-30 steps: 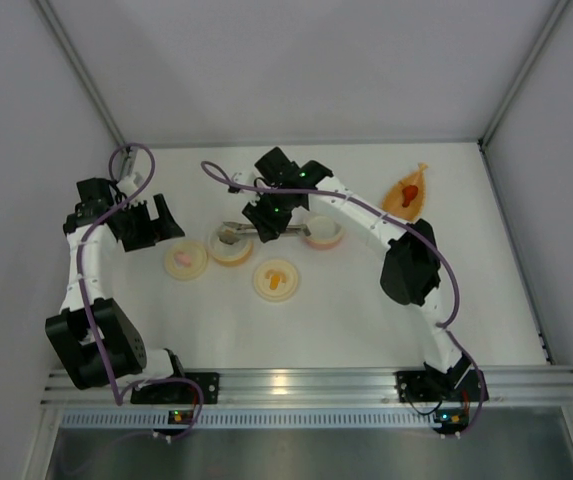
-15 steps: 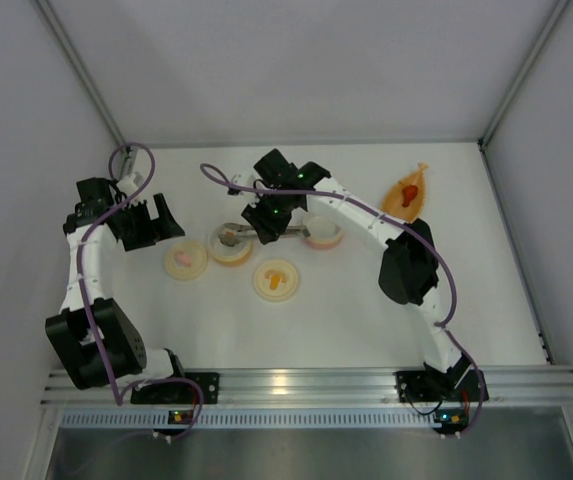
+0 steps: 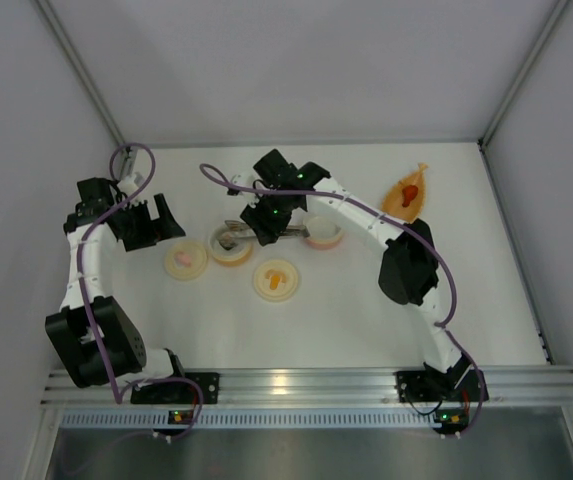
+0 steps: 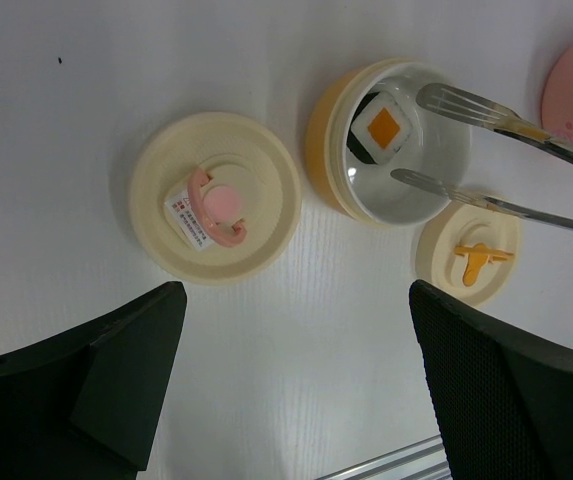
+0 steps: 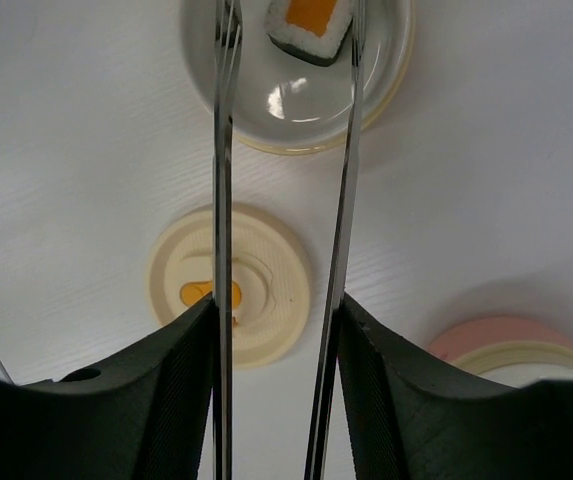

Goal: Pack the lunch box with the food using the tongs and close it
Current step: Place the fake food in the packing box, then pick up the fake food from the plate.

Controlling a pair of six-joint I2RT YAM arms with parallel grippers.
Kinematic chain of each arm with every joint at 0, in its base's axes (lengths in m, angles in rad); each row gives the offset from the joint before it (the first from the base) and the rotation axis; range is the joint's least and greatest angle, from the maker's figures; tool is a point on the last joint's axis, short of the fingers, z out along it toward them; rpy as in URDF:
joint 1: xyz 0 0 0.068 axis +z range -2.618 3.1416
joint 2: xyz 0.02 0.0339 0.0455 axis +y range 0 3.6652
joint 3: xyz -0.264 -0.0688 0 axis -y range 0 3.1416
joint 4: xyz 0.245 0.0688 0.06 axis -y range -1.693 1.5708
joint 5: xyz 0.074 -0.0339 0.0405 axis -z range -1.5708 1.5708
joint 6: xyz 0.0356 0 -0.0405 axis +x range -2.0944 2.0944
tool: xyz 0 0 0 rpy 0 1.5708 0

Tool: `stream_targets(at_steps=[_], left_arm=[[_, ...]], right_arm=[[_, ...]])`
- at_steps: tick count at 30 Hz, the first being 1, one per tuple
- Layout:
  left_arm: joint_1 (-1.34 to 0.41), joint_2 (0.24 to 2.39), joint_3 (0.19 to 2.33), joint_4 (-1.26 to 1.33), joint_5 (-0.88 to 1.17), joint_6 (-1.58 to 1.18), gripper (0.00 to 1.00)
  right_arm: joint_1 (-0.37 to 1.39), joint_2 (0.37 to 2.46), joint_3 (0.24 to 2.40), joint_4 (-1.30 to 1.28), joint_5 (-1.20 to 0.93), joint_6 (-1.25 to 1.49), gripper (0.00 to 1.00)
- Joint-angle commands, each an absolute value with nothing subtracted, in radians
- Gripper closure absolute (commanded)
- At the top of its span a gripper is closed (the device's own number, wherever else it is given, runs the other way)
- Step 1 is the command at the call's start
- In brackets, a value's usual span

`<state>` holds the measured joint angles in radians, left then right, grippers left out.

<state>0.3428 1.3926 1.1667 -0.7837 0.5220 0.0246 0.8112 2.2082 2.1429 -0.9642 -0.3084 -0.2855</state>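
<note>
the right tool (image 5: pixel 276 335) grips the tongs (image 5: pixel 222 200), whose two arms stand apart with their tips over the yellow bowl (image 5: pixel 266 115). the sushi roll (image 5: pixel 311 22) lies inside that bowl, free between the tips. the left tool (image 4: pixel 296 320) hangs spread wide and empty, over the pink-handled lid (image 4: pixel 256 190) at the bowl's nine o'clock. the red piece (image 3: pixel 407 189) sits on the leaf dish (image 3: pixel 418 170), far off at two o'clock on the surface (image 3: pixel 366 320).

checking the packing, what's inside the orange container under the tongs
One sushi roll lies inside the orange container, with the spread tips of the tongs over it. The floor around the roll and beneath the tips is bare.
</note>
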Motion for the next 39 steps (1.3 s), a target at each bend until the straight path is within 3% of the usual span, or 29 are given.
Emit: stream_targets(at_steps=[1,7,15,19,31,39], left_arm=[[0.35,1.387,1.201,-0.756,0.56,0.04,0.02],[0.35,1.351,1.223,-0.771,0.534,0.092,0.02],[0.347,1.313,1.212,-0.781,0.506,0.143,0.02],[0.345,1.316,1.218,-0.772,0.485,0.141,0.02],[0.347,1.348,1.238,-0.773,0.48,0.098,0.02],[0.348,1.35,1.232,-0.772,0.466,0.101,0.02]], right_arm=[[0.833,2.131,2.178,-0.907,-0.311,-0.276,0.53],[0.695,1.927,2.064,-0.89,-0.365,-0.227,0.55],[0.316,1.66,1.74,-0.861,-0.419,-0.114,0.58],[0.154,1.519,1.554,-0.836,-0.332,-0.051,0.58],[0.121,1.459,1.407,-0.795,0.153,0.182,0.65],[0.106,1.494,1.35,-0.727,0.216,0.247,0.64]])
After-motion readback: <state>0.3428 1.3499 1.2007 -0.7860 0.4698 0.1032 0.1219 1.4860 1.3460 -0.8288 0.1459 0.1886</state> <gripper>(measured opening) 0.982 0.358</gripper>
